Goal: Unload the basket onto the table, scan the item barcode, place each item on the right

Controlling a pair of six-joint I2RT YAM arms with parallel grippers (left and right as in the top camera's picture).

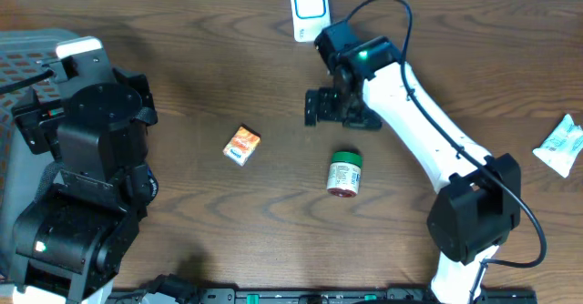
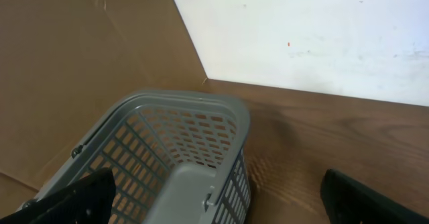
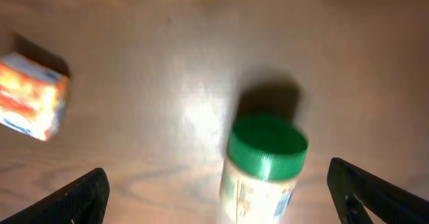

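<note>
Green-capped jar (image 1: pixel 344 175) lies on its side near the middle of the brown wooden surface (image 1: pixel 228 67), its cap turned toward the far edge and its pale label facing up. From the right wrist view the jar (image 3: pixel 265 167) shows cap first, blurred, with its shadow on the wood just past it, and it sits between the two dark fingers (image 3: pixel 74 200) without touching either. The right hand (image 1: pixel 311 107) hangs just beyond the jar on its far side, spread wide and holding nothing. A small orange box (image 1: pixel 241 146) rests to the left of the jar, apart from it, turned at an angle; in the right wrist view the same box (image 3: pixel 30 103) sits at the left edge. At the far edge of the surface stands a white device (image 1: pixel 309 10) with a blue-outlined face, just behind the right arm's wrist. A white and green packet (image 1: pixel 560 145) lies alone near the right edge, well apart from everything else. On the left side the left hand (image 2: pixel 218 200) is also spread wide and holds nothing, hovering over a grey slotted basket (image 2: pixel 201 100) that sits against brown cardboard (image 2: pixel 60 70), with a white wall (image 2: pixel 301 36) behind.
</note>
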